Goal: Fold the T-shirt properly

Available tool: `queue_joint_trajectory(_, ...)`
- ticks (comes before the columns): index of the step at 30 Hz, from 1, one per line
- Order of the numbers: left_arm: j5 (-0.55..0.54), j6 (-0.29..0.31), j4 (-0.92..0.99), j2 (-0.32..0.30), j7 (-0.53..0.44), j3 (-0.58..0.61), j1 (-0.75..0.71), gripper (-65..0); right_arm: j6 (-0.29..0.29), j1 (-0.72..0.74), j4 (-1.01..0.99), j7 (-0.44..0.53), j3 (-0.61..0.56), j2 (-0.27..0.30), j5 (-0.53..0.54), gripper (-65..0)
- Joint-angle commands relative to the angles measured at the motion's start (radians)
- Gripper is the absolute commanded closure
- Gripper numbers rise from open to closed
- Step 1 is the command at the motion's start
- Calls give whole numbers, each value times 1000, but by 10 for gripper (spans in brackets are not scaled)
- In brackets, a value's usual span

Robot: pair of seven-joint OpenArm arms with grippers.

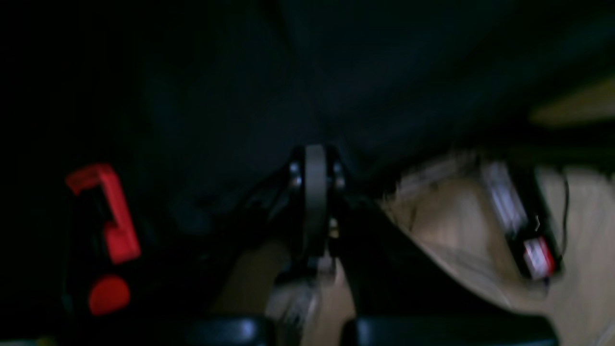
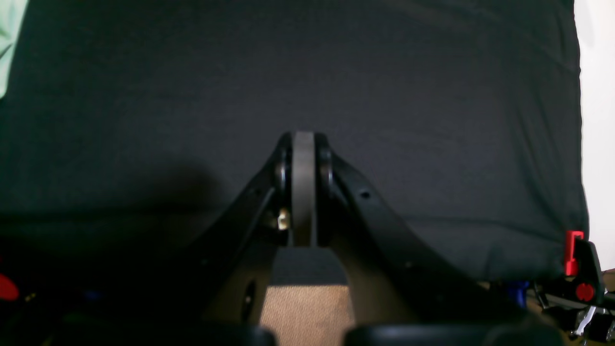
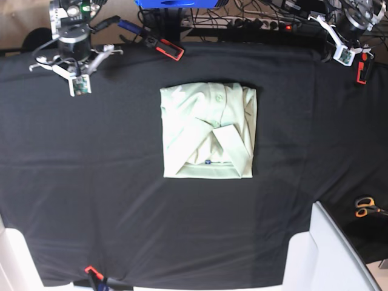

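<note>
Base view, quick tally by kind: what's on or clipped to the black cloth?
T-shirt, folded: 1
Red clamps: 3
Scissors, orange handles: 1
Total: 5

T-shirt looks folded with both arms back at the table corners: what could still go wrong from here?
1. The T-shirt is not a clean rectangle: its collar flaps lie loose on top and could spring open if it is moved.
2. The black tablecloth is wrinkled; a low arm sweep might drag it and shift the fold.
3. The left gripper sits near a red clamp at the table edge, so a careless start could hit it.
</note>
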State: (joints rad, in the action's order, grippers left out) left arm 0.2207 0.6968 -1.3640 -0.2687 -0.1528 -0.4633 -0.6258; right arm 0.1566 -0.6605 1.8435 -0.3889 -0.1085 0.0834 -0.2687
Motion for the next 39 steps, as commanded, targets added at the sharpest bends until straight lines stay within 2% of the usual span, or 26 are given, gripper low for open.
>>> queue_joint_trajectory(1, 3, 1, -27, 9, -20, -7, -38, 0, 16, -32, 23, 17, 30, -1, -11, -3)
queue_joint_trajectory(5, 4, 1, -74, 56, -35, 5, -125, 0, 16, -127, 49, 5, 126, -35, -11, -3)
queue_joint_trajectory(8, 6, 1, -70, 92, -29, 44, -184, 0, 16, -167, 52, -140, 169, -37, -11, -4)
queue_joint_trajectory(11, 6, 1, -18, 108, -28, 96, -220, 0, 16, -192, 46, -276, 161, -35, -11, -4)
queue_joint_trajectory(14, 6, -16, 127, 107, -26, 160, -217, 0, 16, -216, -34, -298, 94, -33, 49, -6)
queue_joint_trajectory(17, 49, -108, 392, 81, -26, 251, -110, 0, 16, -149, -272, -233, 20, -15, 156, -7)
queue_joint_trajectory(20, 116, -223, 780, 73, -37, 321, 77, 0, 16, -28, -572, -164, -47, 16, 230, -4)
queue_joint_trajectory(23, 156, -340, 1148, 79, -38, 377, 286, 0, 16, 120, -921, -49, -127, 39, 283, -6)
queue_joint_trajectory(24, 151, -368, 1204, 88, -38, 395, 330, 0, 16, 167, -1037, -5, -159, 43, 283, -7)
queue_joint_trajectory(26, 150, -406, 1233, 111, -32, 409, 370, 0, 16, 262, -1283, 113, -224, 52, 283, -9)
queue_joint_trajectory(30, 150, -408, 1211, 134, -28, 406, 396, 0, 16, 425, -1723, 443, -339, 66, 283, -10)
queue_joint_trajectory(32, 148, -412, 1204, 134, -34, 404, 398, 0, 16, 463, -1843, 583, -391, 75, 283, -10)
queue_joint_trajectory(34, 148, -414, 1204, 136, -38, 404, 399, 0, 16, 476, -1843, 641, -412, 79, 283, -10)
queue_joint_trajectory(39, 150, -415, 1204, 145, -38, 415, 416, 0, 16, 469, -1843, 651, -405, 77, 283, -10)
